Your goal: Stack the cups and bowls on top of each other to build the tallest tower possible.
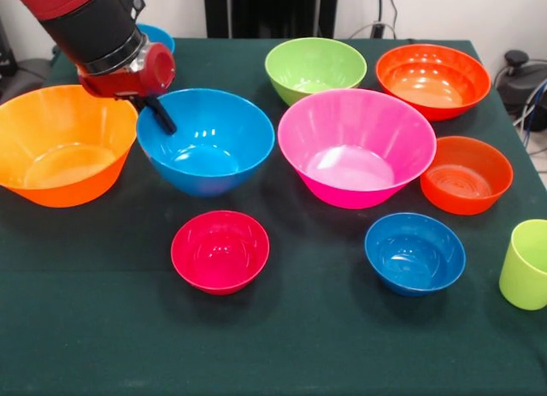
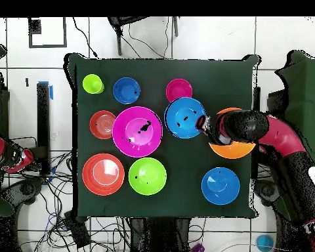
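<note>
the gripper (image 1: pixel 161 115) hangs at the rim of one medium bowl (image 1: pixel 206 141); a large bowl (image 1: pixel 61 144) sits just to the left of it, another large bowl (image 1: pixel 356 146) to the right, the cup (image 1: pixel 525 264) well apart.

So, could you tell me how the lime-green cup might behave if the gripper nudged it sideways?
The lime-green cup stands taller than wide, so a high push would probably tip it. It looks like thin plastic, likely light, so a low push might slide it across the table's cloth.
</note>
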Controlling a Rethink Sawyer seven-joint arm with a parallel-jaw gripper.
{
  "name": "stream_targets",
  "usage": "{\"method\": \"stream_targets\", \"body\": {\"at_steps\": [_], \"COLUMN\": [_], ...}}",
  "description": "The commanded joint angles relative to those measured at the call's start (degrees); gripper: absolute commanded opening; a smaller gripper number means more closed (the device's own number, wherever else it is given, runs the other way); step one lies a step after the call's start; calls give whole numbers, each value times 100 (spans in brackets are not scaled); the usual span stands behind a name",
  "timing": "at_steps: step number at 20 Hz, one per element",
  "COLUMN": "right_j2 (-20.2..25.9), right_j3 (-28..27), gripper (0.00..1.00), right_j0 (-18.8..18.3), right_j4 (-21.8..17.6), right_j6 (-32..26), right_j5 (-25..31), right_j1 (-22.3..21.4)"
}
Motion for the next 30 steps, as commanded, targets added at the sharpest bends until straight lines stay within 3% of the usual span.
{"method": "stream_targets", "body": {"at_steps": [1,12,18,23,30], "right_j2": [242,457,632,569,379], "right_j3": [198,14,31,-322,-907], "gripper": [0,0,0,0,0], "right_j0": [149,197,143,334,531], "right_j4": [46,132,279,237,-9], "right_j6": [-1636,-1266,-1135,-1123,-1374], "right_j5": [722,262,338,603,607], "right_j1": [14,233,84,-59,180]}}
